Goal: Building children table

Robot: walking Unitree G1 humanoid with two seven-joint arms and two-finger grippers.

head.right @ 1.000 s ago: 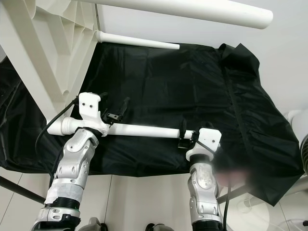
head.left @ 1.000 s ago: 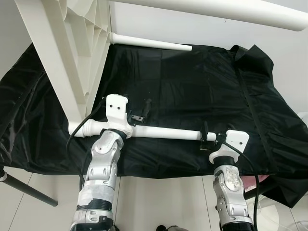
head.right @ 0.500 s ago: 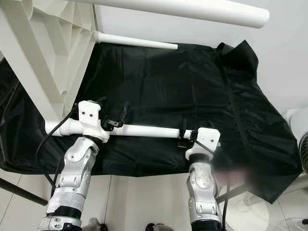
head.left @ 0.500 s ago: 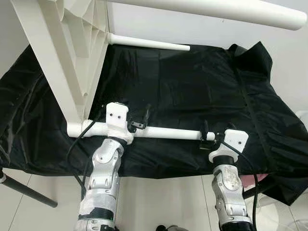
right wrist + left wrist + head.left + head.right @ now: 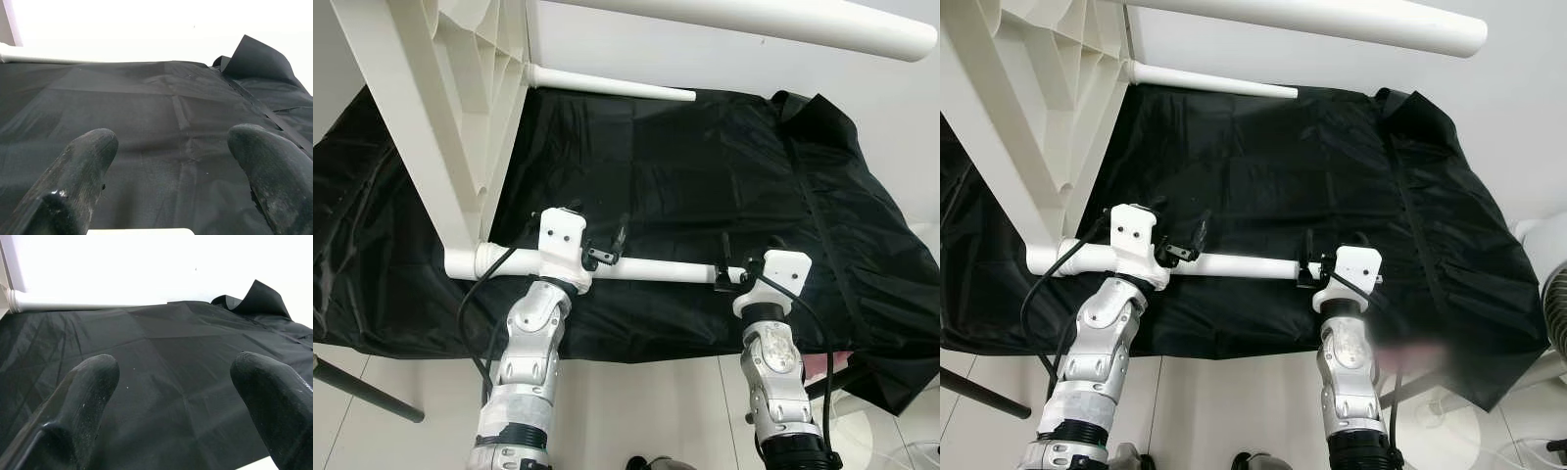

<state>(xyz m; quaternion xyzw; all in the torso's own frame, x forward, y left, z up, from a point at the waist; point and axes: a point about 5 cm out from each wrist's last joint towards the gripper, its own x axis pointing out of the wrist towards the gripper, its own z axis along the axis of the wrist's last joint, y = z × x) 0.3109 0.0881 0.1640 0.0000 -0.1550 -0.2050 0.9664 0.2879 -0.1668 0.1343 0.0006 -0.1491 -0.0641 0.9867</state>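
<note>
A white children's table [image 5: 431, 108] stood tipped on its side at the left edge of a black cloth [image 5: 705, 196], its ribbed underside facing the cloth. From it a near white leg [image 5: 656, 271] ran level along the cloth's front edge, a far leg [image 5: 607, 85] lay along the back edge, and an upper leg [image 5: 754, 20] crossed overhead. The left gripper [image 5: 604, 250] sat at the near leg close to the tabletop end, and the right gripper [image 5: 724, 266] sat at that leg's free end; neither head view showed plainly whether either touched it. In the left wrist view its fingers [image 5: 88, 391] stood wide apart with nothing between them, and the right wrist view showed its fingers [image 5: 88, 156] likewise parted over the cloth. A dark pole [image 5: 362, 389] slanted across the pale floor below the cloth's front left corner.
</note>
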